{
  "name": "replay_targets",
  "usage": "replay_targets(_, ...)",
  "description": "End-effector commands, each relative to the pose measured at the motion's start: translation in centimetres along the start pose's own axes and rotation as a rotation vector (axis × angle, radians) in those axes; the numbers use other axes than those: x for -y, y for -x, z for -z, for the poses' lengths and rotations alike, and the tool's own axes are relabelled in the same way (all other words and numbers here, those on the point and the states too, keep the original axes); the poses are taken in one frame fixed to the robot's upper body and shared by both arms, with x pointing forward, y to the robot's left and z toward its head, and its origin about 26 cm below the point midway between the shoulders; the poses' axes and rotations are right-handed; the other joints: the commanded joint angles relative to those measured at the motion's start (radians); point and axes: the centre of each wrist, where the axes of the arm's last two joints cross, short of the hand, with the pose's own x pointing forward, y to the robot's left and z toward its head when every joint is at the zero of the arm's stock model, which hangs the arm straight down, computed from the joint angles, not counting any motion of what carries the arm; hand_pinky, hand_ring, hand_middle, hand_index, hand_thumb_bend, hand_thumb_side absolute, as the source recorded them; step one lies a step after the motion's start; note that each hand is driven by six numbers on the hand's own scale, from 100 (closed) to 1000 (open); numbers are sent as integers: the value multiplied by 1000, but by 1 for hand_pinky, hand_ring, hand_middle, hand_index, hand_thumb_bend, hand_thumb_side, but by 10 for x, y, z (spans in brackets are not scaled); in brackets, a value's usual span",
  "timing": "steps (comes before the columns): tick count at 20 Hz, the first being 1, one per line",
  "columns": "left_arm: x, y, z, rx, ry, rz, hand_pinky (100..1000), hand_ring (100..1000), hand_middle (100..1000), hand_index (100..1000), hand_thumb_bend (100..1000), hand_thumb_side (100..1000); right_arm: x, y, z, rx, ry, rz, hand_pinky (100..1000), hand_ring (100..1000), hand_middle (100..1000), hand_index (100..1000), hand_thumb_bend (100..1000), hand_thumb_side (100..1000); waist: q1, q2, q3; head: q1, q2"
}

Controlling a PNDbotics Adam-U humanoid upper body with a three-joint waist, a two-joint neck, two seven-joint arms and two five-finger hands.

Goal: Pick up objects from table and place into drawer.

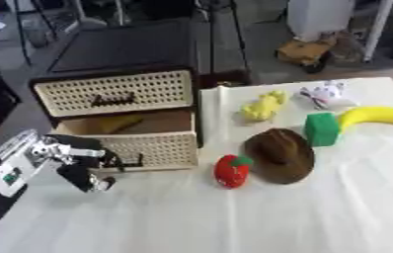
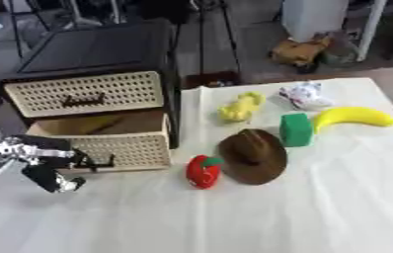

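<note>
A cream wicker drawer unit [image 1: 113,91] stands at the table's left. Its lower drawer [image 1: 148,146] is pulled out, with something yellow [image 1: 113,123] lying inside. My left hand [image 1: 83,170] hangs just left of that drawer's dark handle [image 1: 131,162], fingers hooked on it. To the right on the white cloth lie a round red toy [image 1: 232,171], a brown hat [image 1: 279,153], a green block [image 1: 322,128], a banana [image 1: 379,116], a yellow soft toy [image 1: 264,105] and a small white toy [image 1: 325,95]. My right hand shows in no view.
The white cloth [image 1: 234,217] covers the table down to the near edge. A black frame [image 1: 127,47] sits behind and around the drawer unit. Beyond the table's far edge the floor holds stands and a brown object [image 1: 305,52].
</note>
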Motion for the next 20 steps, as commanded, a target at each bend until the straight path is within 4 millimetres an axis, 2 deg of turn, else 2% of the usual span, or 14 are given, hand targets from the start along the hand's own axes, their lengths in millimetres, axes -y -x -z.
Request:
replay_targets(1,-4,-10,-5,54,81,81,100,100,100,668,100,515,1,-5,8,29,-17,-11,695,798,750,818,100,1000,-2,-14,2,-1,7)
replay_targets(20,19,-32,-5,60,126,42,100,100,100,684,100,530,2,-5,7,27,-6,-21,695,797,750,818,100,1000,-5,-23,8,-2,10)
